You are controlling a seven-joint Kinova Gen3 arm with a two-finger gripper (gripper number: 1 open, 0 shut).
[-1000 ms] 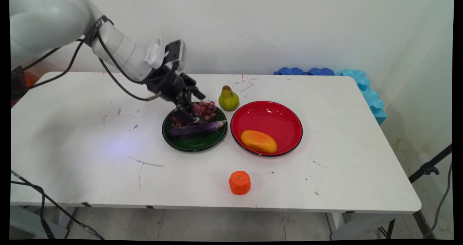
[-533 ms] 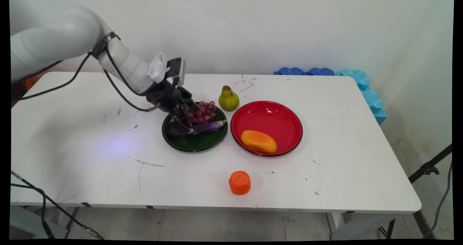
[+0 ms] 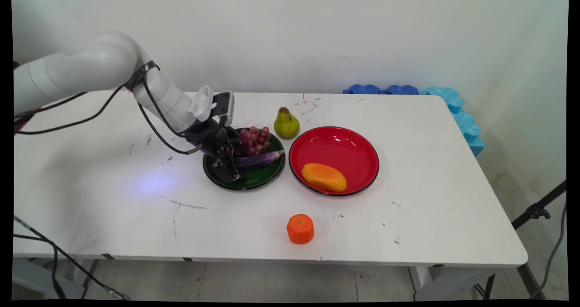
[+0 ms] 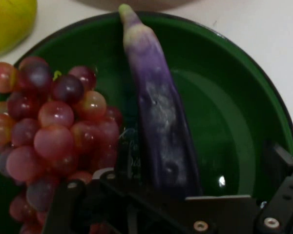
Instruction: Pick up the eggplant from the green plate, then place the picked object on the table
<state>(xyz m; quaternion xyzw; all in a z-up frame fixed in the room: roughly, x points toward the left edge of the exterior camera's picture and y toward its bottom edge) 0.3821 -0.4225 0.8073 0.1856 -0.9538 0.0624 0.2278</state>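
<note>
My gripper [image 3: 230, 164] is down over the left part of a green plate [image 3: 254, 181], open, with its fingers on either side of the thick end of a purple eggplant [image 3: 262, 158]. In the hand view the eggplant [image 4: 156, 107] runs up the middle of the green plate [image 4: 229, 97] from between the fingers of the gripper [image 4: 185, 183], and a gap shows beside the right finger [image 4: 279, 163]. A bunch of red grapes [image 3: 253, 138] lies on the plate's far side, shown as grapes [image 4: 49, 131] just left of the eggplant.
A green pear [image 3: 286, 124] stands behind the green plate, seen as the pear [image 4: 7, 19] in the corner. A red plate [image 3: 337, 144] to the right holds a yellow-orange mango [image 3: 324, 177]. An orange tangerine [image 3: 300, 228] sits near the front edge. Blue foam pieces [image 3: 453, 107] lie at the far right.
The arm has come down and slightly toward the near side, lowering the gripper from above the grapes to the eggplant's thick end on the green plate. No object has moved.
</note>
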